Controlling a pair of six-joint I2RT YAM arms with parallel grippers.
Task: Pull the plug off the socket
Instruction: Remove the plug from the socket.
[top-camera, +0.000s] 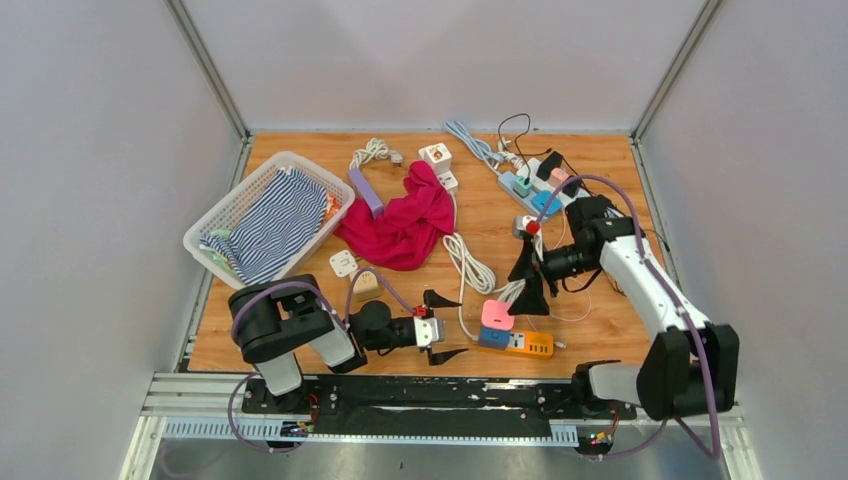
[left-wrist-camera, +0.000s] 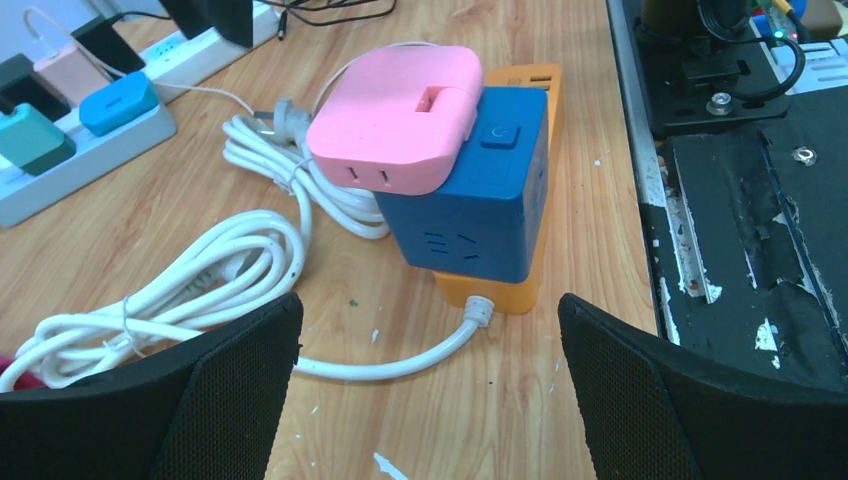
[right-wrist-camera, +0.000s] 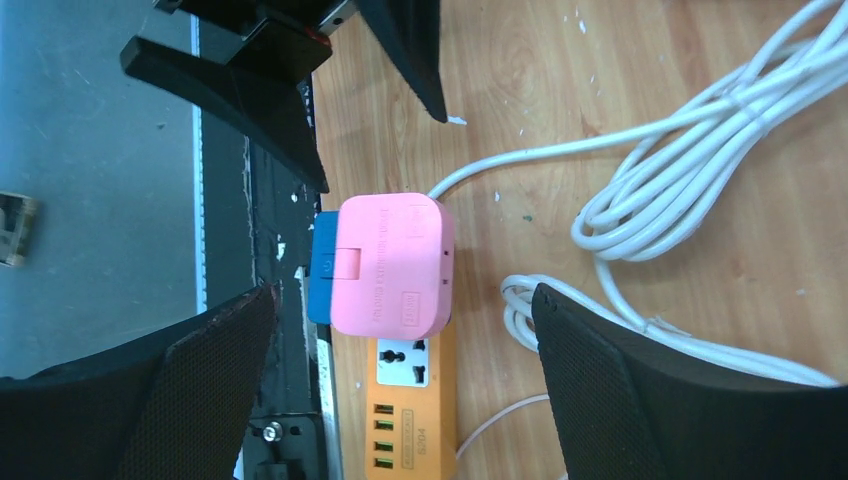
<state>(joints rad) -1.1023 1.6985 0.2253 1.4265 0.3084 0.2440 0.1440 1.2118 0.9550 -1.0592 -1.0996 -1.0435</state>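
So the pink plug (right-wrist-camera: 390, 265) is still seated on top of the blue cube socket (right-wrist-camera: 322, 268), and that cube sits on one end of the orange power strip (right-wrist-camera: 405, 420). The whole stack is at the near edge of the table (top-camera: 300, 345), right in front of my bases and between my two arms.

My right gripper (top-camera: 527, 285) hangs over the stack with its fingers (right-wrist-camera: 180, 400) spread wide. In the wrist view the plug shows in the gap between them. They aren't touching it and they hold nothing.

My left gripper (top-camera: 462, 326) hovers low over the wood just left of the stack, pointed straight at it. It's also spread wide and empty, and its fingers (left-wrist-camera: 220, 400) frame the cube without touching it.

The orange strip's white cord (left-wrist-camera: 400, 362) comes out of the end facing my left gripper. A bundled white cable (top-camera: 468, 262) lies just behind the stack. Further back on the right there's a long white power strip (top-camera: 530, 190) with several coloured plugs in it. A red cloth (top-camera: 405, 225) is mid-table, and a white basket (top-camera: 215, 225) of striped fabric is off to the left.
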